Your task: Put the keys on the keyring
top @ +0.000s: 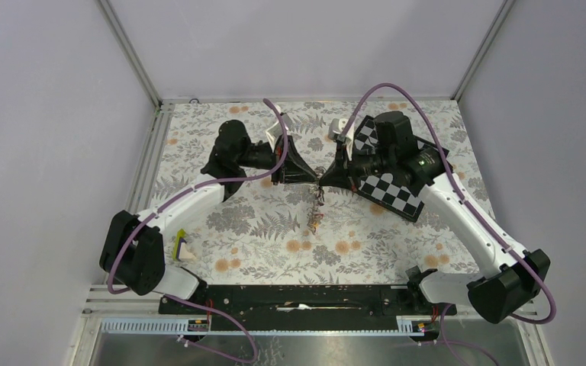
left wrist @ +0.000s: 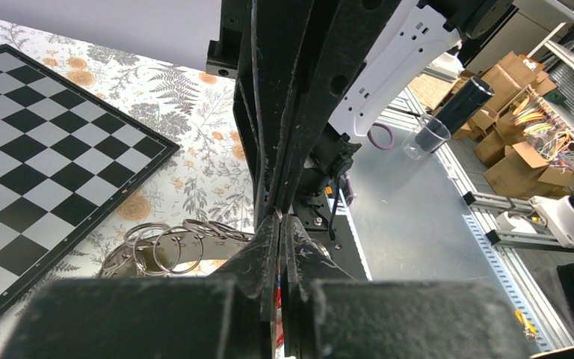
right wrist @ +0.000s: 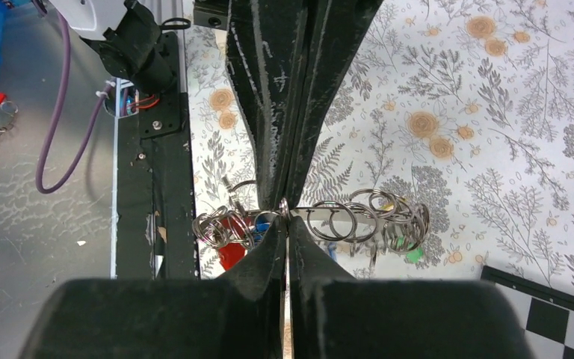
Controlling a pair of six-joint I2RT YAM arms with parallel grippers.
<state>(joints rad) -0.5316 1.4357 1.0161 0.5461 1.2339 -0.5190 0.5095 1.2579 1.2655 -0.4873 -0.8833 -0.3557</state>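
My left gripper [top: 310, 178] and right gripper [top: 328, 178] meet tip to tip above the table's middle. Both are shut on the same small split ring [left wrist: 278, 215], seen edge-on between the tips; it also shows in the right wrist view [right wrist: 284, 207]. The keyring [right wrist: 329, 214], a flat grey band, hangs just past the tips and carries several split rings. It also shows in the left wrist view [left wrist: 157, 243]. Keys hang from it: a red head [right wrist: 232, 253], a blue head [right wrist: 261, 224] and a green head [right wrist: 415, 255]. The bunch dangles in the top view [top: 317, 215].
A black-and-white chequered board [top: 391, 192] lies under the right arm; it also shows in the left wrist view [left wrist: 37, 164]. A small yellow-and-white object [top: 182, 245] sits near the left arm's base. A black rail [top: 297, 299] runs along the near edge.
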